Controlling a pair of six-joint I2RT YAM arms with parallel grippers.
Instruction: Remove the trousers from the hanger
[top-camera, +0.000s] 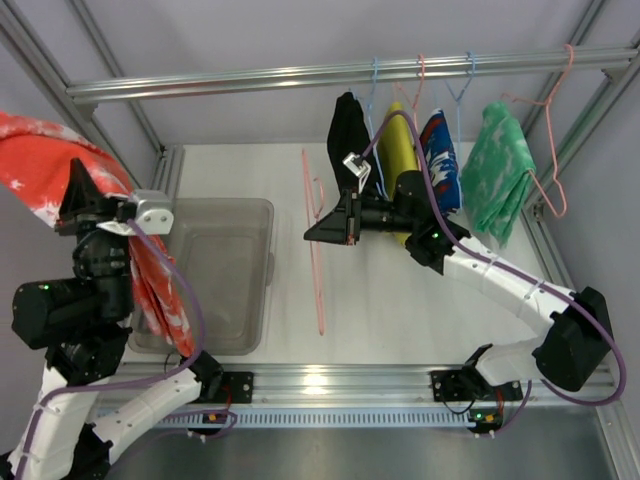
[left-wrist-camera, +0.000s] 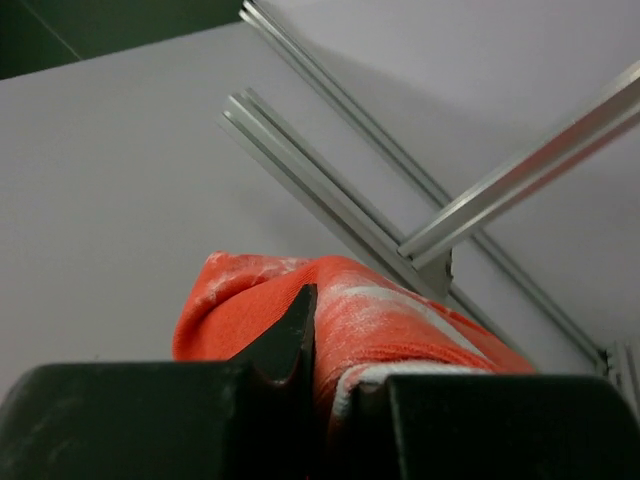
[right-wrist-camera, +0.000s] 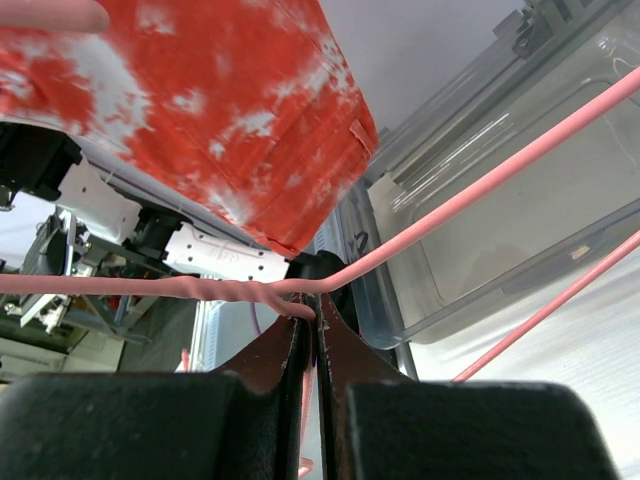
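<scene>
Trousers (top-camera: 40, 165), red-orange with white blotches, hang bunched from the left gripper (top-camera: 85, 200), raised high at the far left of the top view. The gripper is nearly closed and pinches a fold of the cloth. In the left wrist view we see one black finger (left-wrist-camera: 295, 330) pressed into the fabric, with the other under it. The rest of the cloth drapes down past the arm, over the near left edge of a clear plastic bin (top-camera: 250, 290) on the table (top-camera: 400, 300).

The trousers are off the hanger (top-camera: 315, 270) and well apart from it. This thin pink wire frame shows as a long narrow line right of the bin, running from near to far across the table. The right gripper (top-camera: 312, 232) holds it with jaws fully closed. The right wrist view shows the fingertips clamped on the wire just beside its twisted neck. We cannot tell whether the hanger touches the table.

Behind the right arm, a metal rail (top-camera: 300, 75) carries black (top-camera: 348, 130), yellow (top-camera: 400, 140), blue patterned (top-camera: 440, 155) and green-and-white (top-camera: 497, 165) garments on wire hangers.
</scene>
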